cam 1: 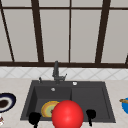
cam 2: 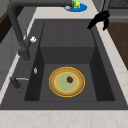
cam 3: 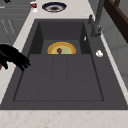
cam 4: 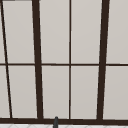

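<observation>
A yellow-rimmed plate (cam 1: 48, 109) lies flat on the floor of the sink's basin (cam 1: 32, 100), with a small red bit at its middle (cam 2: 69, 79). The same plate (cam 3: 61, 48) lies at the far end in the right side view. A large red ball (cam 1: 67, 114) covers the sink's front rim at the centre. My left hand (cam 1: 34, 118) hovers at the front rim left of the ball, near the plate. My right hand (cam 1: 90, 114) hangs over the front edge of the draining board. It holds nothing, and its fingers (cam 3: 21, 61) are relaxed and pointing into the sink.
A dark faucet (cam 1: 56, 71) stands behind the sink, with a small lever (cam 2: 15, 81) beside it. A dark blue dish (cam 1: 6, 102) and a small red-and-white item (cam 3: 33, 5) sit on the left counter. A blue plate with food (cam 2: 76, 7) sits on the right counter. A window spans the wall.
</observation>
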Robot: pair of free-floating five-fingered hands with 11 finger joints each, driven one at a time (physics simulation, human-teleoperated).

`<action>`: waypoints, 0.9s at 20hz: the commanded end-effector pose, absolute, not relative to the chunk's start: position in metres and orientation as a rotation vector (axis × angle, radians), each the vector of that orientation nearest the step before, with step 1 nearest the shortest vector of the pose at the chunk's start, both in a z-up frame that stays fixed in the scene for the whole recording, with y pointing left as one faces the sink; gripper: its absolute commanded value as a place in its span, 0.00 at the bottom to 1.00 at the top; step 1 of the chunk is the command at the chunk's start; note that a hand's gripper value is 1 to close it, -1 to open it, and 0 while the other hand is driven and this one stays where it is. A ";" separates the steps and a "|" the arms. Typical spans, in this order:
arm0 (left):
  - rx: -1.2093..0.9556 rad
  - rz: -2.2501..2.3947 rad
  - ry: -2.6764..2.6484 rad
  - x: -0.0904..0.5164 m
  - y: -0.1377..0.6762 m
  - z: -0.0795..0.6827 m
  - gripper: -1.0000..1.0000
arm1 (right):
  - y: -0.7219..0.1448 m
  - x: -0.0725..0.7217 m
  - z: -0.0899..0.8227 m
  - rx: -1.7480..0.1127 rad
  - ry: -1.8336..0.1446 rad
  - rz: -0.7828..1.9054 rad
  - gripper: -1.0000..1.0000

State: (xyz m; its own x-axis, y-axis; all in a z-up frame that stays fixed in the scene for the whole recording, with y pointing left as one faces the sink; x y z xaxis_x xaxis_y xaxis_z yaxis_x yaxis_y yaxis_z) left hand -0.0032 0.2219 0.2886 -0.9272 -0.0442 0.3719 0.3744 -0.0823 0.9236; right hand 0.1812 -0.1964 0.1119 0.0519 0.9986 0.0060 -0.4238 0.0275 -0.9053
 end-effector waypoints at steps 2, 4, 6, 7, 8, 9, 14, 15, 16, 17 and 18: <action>-0.357 -2.089 -1.909 -0.003 0.222 0.289 0.50 | -0.186 0.182 0.112 -0.904 -0.859 1.356 0.00; -0.352 -2.090 -1.912 -0.003 0.222 0.288 0.50 | -0.183 0.185 0.114 -0.897 -0.866 1.388 0.00; -0.348 -2.089 -1.914 -0.003 0.222 0.288 0.50 | -0.179 0.192 0.114 -0.887 -0.874 1.404 0.00; -0.346 -2.089 -1.915 -0.003 0.222 0.288 0.50 | -0.175 0.195 0.115 -0.885 -0.874 1.408 0.00; -0.345 -2.089 -1.916 -0.003 0.222 0.288 0.50 | -0.175 0.198 0.116 -0.882 -0.879 1.414 0.00; -0.344 -2.089 -1.917 -0.003 0.222 0.288 0.50 | -0.173 0.201 0.117 -0.887 -0.890 1.411 0.00; -0.338 -2.088 -1.920 -0.003 0.222 0.288 0.50 | -0.165 0.210 0.122 -0.862 -0.924 1.446 0.00; -0.338 -2.088 -1.920 -0.003 0.222 0.288 0.50 | -0.163 0.212 0.123 -0.856 -0.933 1.454 0.00; -0.337 -2.088 -1.921 -0.003 0.222 0.288 0.50 | -0.162 0.213 0.124 -0.846 -0.943 1.466 0.00; -0.336 -2.088 -1.921 -0.003 0.222 0.288 0.50 | -0.161 0.213 0.125 -0.836 -0.955 1.477 0.00; -0.336 -2.088 -1.921 -0.003 0.222 0.288 0.50 | -0.161 0.214 0.126 -0.828 -0.970 1.488 0.00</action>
State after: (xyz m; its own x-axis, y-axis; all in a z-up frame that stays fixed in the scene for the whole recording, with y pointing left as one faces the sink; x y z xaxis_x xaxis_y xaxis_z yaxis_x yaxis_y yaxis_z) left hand -0.0026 0.2216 0.2879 -0.9329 -0.0501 0.3566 0.3595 -0.0735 0.9303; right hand 0.2113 -0.1637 0.1233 -0.0525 0.9980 0.0358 -0.4289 0.0098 -0.9033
